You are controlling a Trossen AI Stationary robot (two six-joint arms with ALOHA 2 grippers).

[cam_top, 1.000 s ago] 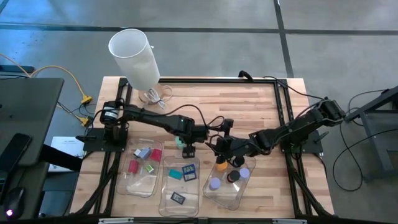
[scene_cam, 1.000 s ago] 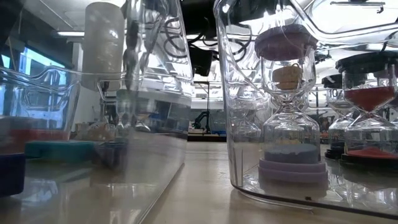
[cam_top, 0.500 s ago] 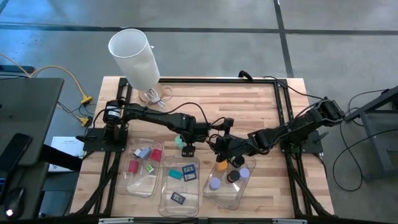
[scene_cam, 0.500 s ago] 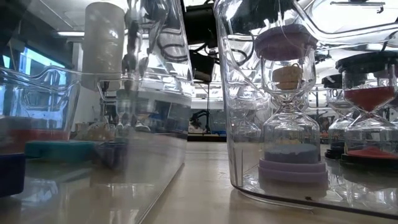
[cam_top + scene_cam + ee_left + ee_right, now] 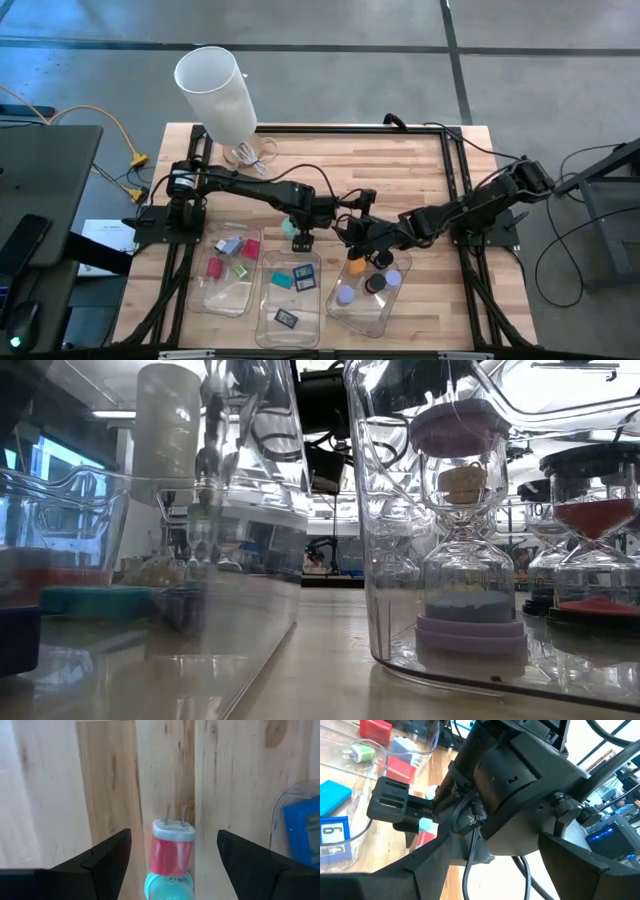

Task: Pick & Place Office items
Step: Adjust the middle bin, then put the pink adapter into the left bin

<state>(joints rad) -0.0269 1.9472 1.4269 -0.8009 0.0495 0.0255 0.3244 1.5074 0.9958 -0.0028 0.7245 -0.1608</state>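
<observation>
Left pincer (image 5: pixel 170 865) wide, straddling red-and-white plug adapter (image 5: pixel 171 855) lying on bench (image 5: pixel 105 780) beside middle tray (image 5: pixel 290 290); poised for pickup, no contact. Right pincer (image 5: pixel 352 238) wide, empty, hovering at right tray (image 5: pixel 365 312); sorted items inside trays.

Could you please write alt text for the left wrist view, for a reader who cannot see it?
A red plug adapter with a pale prong end and a teal piece against its near end lies on the wooden table, between the left gripper's open dark fingers. A blue item in a clear tray shows at one edge.
</observation>
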